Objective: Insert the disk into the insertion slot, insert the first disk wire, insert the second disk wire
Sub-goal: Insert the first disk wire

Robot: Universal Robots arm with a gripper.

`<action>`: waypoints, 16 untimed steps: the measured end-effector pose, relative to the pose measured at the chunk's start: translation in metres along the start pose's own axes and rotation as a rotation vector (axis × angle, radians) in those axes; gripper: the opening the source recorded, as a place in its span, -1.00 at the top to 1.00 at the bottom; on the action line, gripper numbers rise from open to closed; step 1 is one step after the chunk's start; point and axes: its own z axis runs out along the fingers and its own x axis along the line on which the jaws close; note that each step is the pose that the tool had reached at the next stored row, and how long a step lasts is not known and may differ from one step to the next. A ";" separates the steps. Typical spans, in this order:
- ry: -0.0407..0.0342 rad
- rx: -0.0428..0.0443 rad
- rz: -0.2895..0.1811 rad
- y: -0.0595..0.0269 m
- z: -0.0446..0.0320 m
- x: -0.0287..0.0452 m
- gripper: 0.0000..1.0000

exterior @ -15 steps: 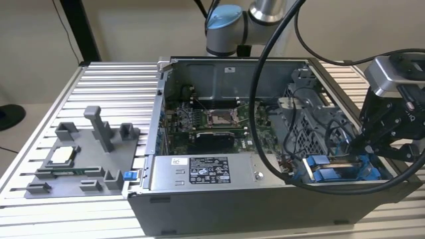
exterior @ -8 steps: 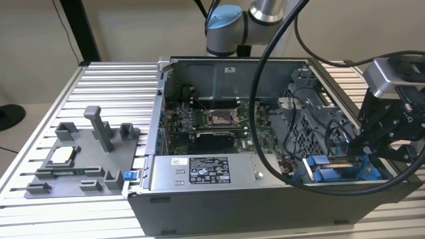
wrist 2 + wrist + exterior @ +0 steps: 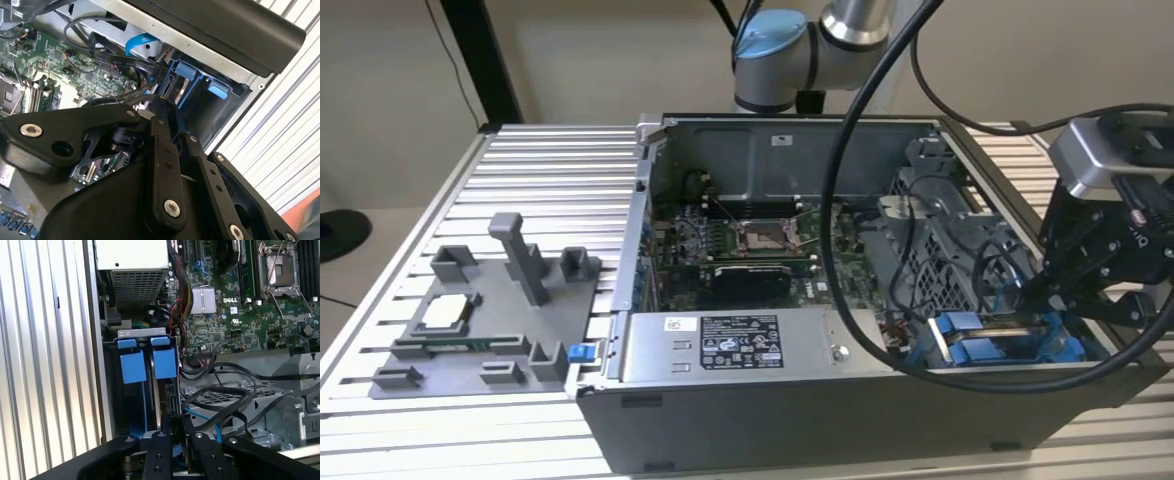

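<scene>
Hanging nearly closed over the blue-framed silver-grey disk [image 3: 164, 363] seated in the grey metal, blue-railed insertion slot [image 3: 141, 332], the black gripper [image 3: 173, 426] risks snagging the loose black cables [image 3: 248, 385] or skewing a connector if misaligned.

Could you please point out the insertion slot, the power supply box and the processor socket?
insertion slot [image 3: 141, 332]: first wrist view, grey metal edge beside the blue tabs.
power supply box [image 3: 811, 347]: exterior view, grey top face beside its sticker.
processor socket [image 3: 761, 237]: exterior view, middle of the socket.
</scene>
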 end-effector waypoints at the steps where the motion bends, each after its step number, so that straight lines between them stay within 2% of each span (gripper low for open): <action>1: 0.0000 0.0000 0.000 0.0000 0.0001 0.0001 1.00; 7: -0.0023 -0.0003 0.000 -0.0015 0.0021 0.0002 1.00; 16: -0.0025 0.0000 -0.002 -0.0032 0.0100 -0.0008 1.00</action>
